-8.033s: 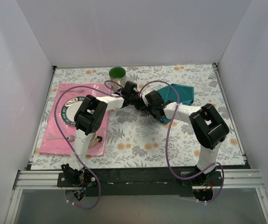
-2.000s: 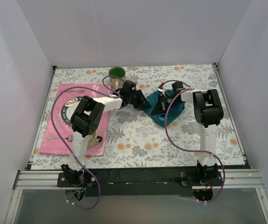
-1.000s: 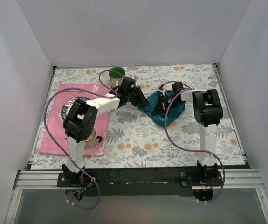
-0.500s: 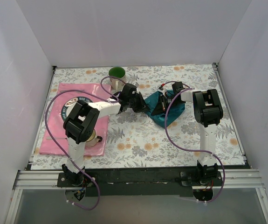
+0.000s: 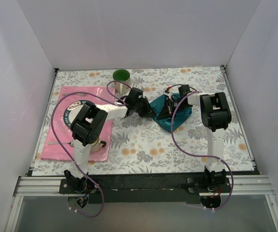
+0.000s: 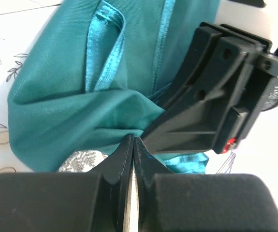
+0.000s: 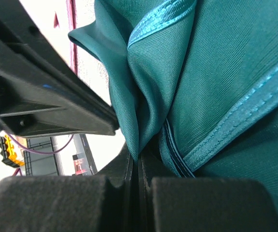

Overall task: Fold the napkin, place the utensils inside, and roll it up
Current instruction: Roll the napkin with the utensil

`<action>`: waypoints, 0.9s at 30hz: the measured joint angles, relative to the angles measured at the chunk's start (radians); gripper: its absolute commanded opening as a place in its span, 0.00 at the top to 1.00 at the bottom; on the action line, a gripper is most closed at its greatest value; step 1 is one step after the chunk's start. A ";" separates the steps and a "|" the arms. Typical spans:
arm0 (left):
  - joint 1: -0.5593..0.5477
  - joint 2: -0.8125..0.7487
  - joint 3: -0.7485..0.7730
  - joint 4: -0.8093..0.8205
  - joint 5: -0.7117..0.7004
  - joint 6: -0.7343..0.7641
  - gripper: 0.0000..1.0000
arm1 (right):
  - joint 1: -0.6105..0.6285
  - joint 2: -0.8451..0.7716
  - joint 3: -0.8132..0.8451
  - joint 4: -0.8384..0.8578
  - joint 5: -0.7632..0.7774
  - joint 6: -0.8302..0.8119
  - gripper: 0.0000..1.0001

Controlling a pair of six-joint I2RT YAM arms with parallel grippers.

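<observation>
The teal napkin (image 5: 173,116) lies bunched on the floral table, right of centre. My left gripper (image 5: 149,110) is at its left edge, shut on a fold of the cloth (image 6: 80,121). My right gripper (image 5: 166,109) faces it from the right, shut on another fold (image 7: 143,116). The two grippers are close together, tips almost meeting. The left wrist view shows the right gripper's black body (image 6: 216,106). The right wrist view shows the left gripper's black body (image 7: 42,101). A slim utensil (image 5: 56,143) lies on the near left of the pink placemat; others are hidden.
A green mug (image 5: 122,77) stands at the back, just behind the left arm. A pink placemat (image 5: 56,133) with a dark-rimmed plate (image 5: 70,112) covers the left side. White walls close in the table on three sides.
The napkin, flat at the back right earlier, is bunched between both grippers. Over the last second my left gripper has shifted slightly nearer and rightward into the cloth. The right arm has held still.
</observation>
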 measured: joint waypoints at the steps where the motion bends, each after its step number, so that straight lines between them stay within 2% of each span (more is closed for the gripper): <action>1: 0.000 0.005 0.000 0.003 0.000 -0.002 0.99 | 0.000 0.000 0.000 -0.002 0.000 0.000 0.99; 14: 0.000 0.073 0.048 -0.002 -0.003 -0.026 1.00 | -0.001 0.000 0.010 -0.028 0.016 -0.001 0.98; 16: 0.000 0.073 0.047 -0.005 -0.006 -0.034 1.00 | 0.000 0.000 0.021 -0.050 0.030 -0.002 0.89; 20: 0.000 0.073 0.034 0.010 -0.007 -0.044 1.00 | 0.008 -0.002 0.058 -0.114 0.082 -0.004 0.81; 27: 0.000 0.073 -0.008 0.087 -0.002 -0.059 1.00 | 0.027 -0.012 0.178 -0.285 0.266 -0.029 0.61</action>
